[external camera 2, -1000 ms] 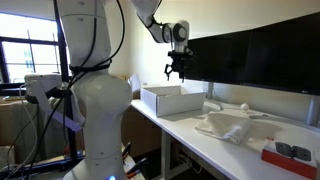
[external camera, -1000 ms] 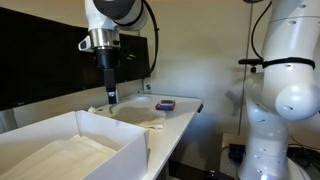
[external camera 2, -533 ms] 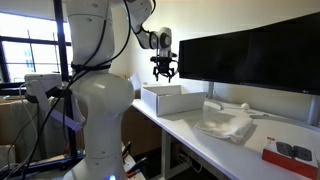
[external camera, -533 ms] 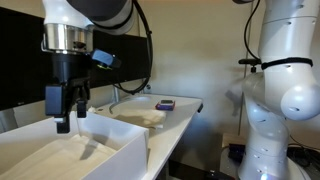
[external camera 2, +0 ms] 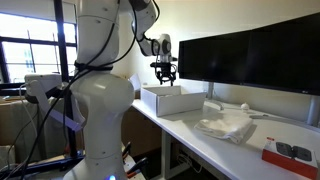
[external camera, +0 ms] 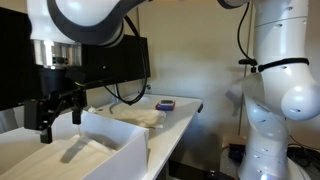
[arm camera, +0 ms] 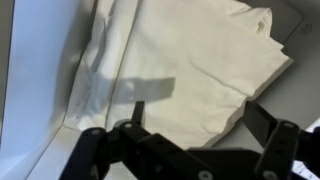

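Note:
My gripper point(external camera: 60, 122) hangs open and empty just above a white open box point(external camera: 118, 150) at the near end of the table. In the other exterior view the gripper point(external camera 2: 164, 80) is over the same box point(external camera 2: 176, 101). The wrist view looks straight down into the box: a folded white cloth point(arm camera: 180, 60) lies inside, and the open gripper point(arm camera: 195, 125) is above the cloth's lower edge without touching it. A second crumpled white cloth point(external camera: 140, 117) lies on the tabletop beyond the box, also seen in an exterior view point(external camera 2: 225, 127).
A small red and dark case point(external camera: 165, 104) lies at the table's far end point(external camera 2: 288, 153). Dark monitors point(external camera 2: 250, 55) stand along the back of the table. My white robot arm point(external camera: 285, 90) stands beside the table. Cables hang along my arm.
My gripper has moved further over the white box and has come lower. It stays open and empty.

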Motion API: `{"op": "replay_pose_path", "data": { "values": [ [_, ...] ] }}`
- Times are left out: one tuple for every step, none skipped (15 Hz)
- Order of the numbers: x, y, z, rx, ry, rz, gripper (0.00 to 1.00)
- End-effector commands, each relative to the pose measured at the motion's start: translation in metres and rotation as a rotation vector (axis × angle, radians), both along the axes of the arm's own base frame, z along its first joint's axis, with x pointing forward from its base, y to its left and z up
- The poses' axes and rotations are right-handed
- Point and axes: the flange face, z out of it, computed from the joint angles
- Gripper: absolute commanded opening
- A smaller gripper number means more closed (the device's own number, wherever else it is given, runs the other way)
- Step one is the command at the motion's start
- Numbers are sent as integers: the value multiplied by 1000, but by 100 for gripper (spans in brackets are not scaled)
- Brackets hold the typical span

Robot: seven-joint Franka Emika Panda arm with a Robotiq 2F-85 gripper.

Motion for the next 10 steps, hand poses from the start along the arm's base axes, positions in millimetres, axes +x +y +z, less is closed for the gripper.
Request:
{"op": "replay_pose_path", "data": {
  "values": [
    [3,-6,-7,14,23,-8,100],
    [3,-10,-8,21,34,-18,100],
    [6,-15,-10,28,34,-33,100],
    [9,-19,-14,38,45,-39,100],
    [13,-23,-17,44,54,-49,100],
    [17,-26,-19,52,62,-62,100],
    [20,-28,-22,60,70,-70,100],
    [24,-29,-26,61,80,-77,100],
    [27,-28,-30,61,91,-79,100],
    [29,-28,-34,58,97,-87,100]
  ]
}}
